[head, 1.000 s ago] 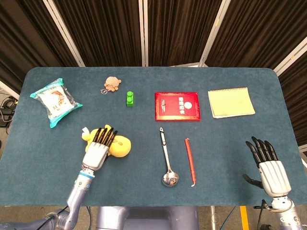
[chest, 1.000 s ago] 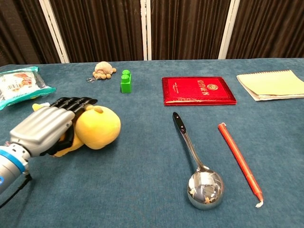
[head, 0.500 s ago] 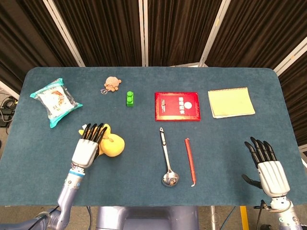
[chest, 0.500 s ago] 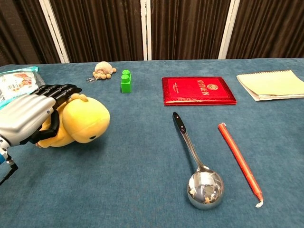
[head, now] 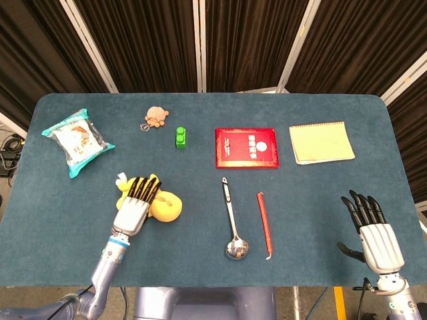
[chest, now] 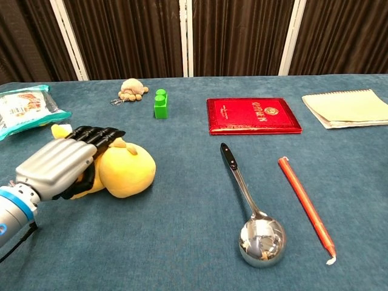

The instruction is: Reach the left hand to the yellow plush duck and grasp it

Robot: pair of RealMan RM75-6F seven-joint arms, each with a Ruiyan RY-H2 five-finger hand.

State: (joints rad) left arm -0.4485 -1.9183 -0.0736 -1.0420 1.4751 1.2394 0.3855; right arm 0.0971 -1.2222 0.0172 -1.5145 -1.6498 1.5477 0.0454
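Note:
The yellow plush duck (head: pixel 167 207) (chest: pixel 129 174) lies on the blue table (head: pixel 200 267) at the front left. My left hand (head: pixel 136 204) (chest: pixel 62 164) covers the duck's left side, dark fingers curled over its top, and grips it. The duck's tail end pokes out behind the fingers. Near the table's front right corner my right hand (head: pixel 372 231) stands with fingers spread and nothing in it; the chest view does not show it.
A snack bag (head: pixel 77 141) lies at the far left, with a small brown plush keychain (head: pixel 157 116) and a green brick (head: pixel 180 137) behind the duck. A spoon (head: pixel 232 220) and red candle (head: pixel 264 223) lie mid-table. Further back are a red booklet (head: pixel 246 147) and yellow notepad (head: pixel 321 142).
My left hand and the duck shifted left and back half a second ago, then returned to the right. The duck lies much as before in the grip. My right hand stayed still.

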